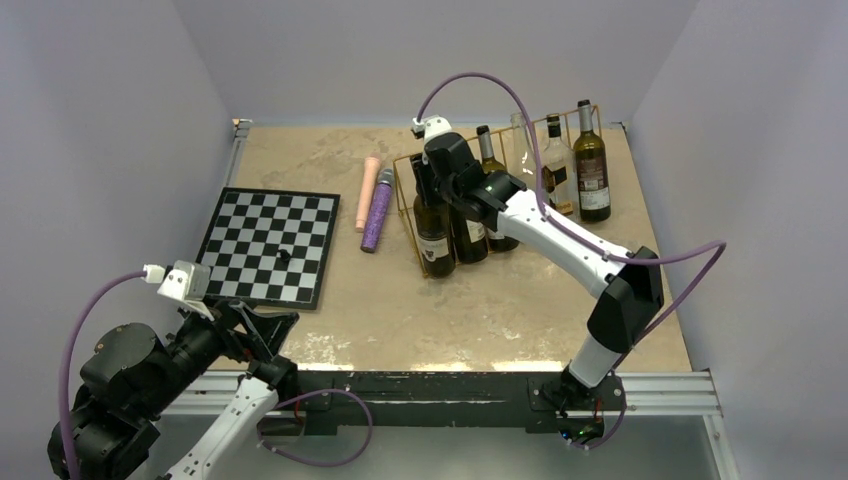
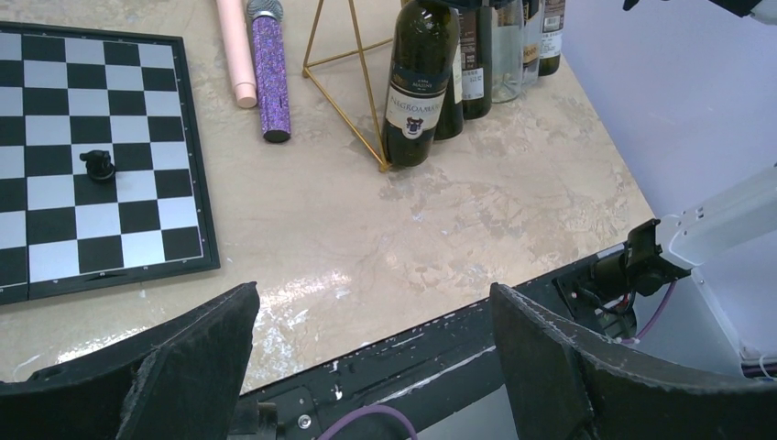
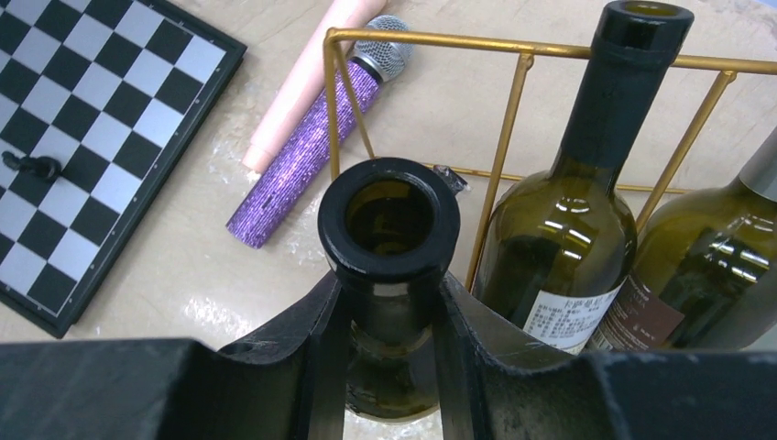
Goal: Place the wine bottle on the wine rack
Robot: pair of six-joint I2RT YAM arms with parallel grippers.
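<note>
one mottled beige table (image 1: 500, 300) between pale walls (image 1: 100, 100); right tool (image 3: 389, 302) tight on wine bottle (image 1: 434, 235), left tool (image 2: 374, 298) wide

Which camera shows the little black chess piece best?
Right wrist view: the chess piece looks biggest on the chessboard. Top view shows a tiny speck; left wrist view shows it smaller.

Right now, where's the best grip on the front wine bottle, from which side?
The neck, just under the lip, from above, opposite the wine rack wire. The wine bottle stands upright, neck narrow, and its flared lip stops slipping. The right gripper has its fingers clamped there.
</note>
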